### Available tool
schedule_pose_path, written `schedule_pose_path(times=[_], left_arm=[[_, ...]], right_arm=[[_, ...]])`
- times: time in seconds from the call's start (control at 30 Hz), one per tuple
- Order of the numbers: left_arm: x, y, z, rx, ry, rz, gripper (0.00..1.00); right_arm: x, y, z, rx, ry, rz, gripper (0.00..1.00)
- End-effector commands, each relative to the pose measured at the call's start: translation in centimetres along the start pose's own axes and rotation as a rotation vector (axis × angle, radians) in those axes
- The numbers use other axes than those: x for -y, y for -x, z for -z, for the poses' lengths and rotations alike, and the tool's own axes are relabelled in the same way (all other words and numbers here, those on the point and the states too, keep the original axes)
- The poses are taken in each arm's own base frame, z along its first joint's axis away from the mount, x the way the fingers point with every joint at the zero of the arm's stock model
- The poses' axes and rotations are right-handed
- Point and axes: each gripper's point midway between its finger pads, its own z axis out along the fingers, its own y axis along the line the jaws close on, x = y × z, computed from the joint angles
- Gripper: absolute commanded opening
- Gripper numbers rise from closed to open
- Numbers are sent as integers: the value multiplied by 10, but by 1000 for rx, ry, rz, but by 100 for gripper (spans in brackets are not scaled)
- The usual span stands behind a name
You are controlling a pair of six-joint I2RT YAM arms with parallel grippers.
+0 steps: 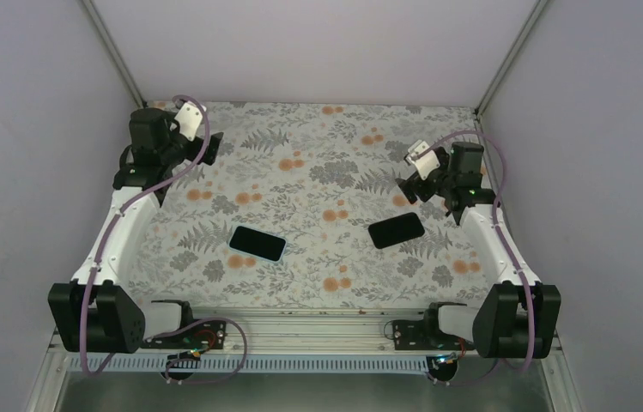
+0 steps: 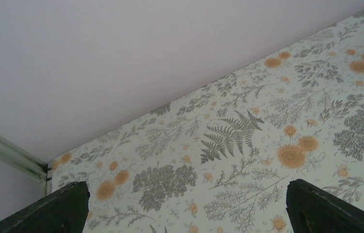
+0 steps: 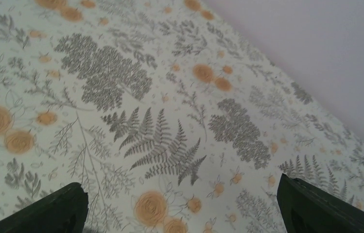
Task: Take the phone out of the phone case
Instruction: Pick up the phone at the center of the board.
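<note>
Left gripper (image 2: 187, 194): released, its two dark fingers (image 2: 63, 208) spread wide to either side of the wrist view, with nothing between them but floral tablecloth (image 2: 228, 136) and, beyond it, the pale back wall (image 2: 121, 58). Right gripper (image 3: 182, 204): likewise released, jaws wide apart and grasping nothing, with only printed ferns and orange blooms beneath. Taking the far wall as 12 o'clock from the table's middle, the left gripper hangs at about 10 o'clock near the far left corner and the right gripper at about 2 o'clock by the right edge; both are held clear of the cloth. Two flat dark rectangles lie on the cloth, well apart from each other. The rimmed slab (image 1: 257, 244), showing a paler edge along its border, lies at about 8 o'clock, well away from the left gripper. The plain slab (image 1: 397, 230) lies at about 4 o'clock, near the right gripper and at roughly 7 o'clock from it, not touching it. From here I cannot tell which of the two is the phone and which the phone case, but neither holds the other. Purple cables (image 1: 107, 249) run along both arms down to the bases, which are bolted to a metal rail (image 1: 300, 322) at the 6 o'clock edge.
</note>
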Motion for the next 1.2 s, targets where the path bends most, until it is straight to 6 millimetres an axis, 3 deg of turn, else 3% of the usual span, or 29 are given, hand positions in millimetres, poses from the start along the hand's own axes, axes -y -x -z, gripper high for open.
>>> schedule_pose_path(times=[0.0, 0.2, 0.4, 0.47, 0.53, 0.73, 1.0, 1.17], left_arm=[[-1, -4, 12, -22, 29, -26, 100], [-2, -4, 10, -49, 17, -48, 100], [7, -11, 6, -51, -27, -63, 100], [2, -10, 6, -46, 1, -59, 100], [-4, -9, 6, -39, 38, -54, 100], [-12, -14, 10, -28, 107, -66, 100], [-18, -29, 6, -44, 158, -67, 100], [-20, -30, 6, -57, 171, -83, 100]], right_arm=[[-3, 0, 11, -21, 30, 40, 100], [-12, -15, 16, -87, 57, 83, 100], [-53, -49, 28, -165, 283, 418, 100], [-72, -70, 37, -184, 400, 591, 100], [-79, -81, 40, -198, 455, 706, 100], [-92, -103, 41, -278, 724, 756, 100], [-103, -139, 3, -366, 781, 842, 100], [-103, -147, -22, -320, 687, 941, 100]])
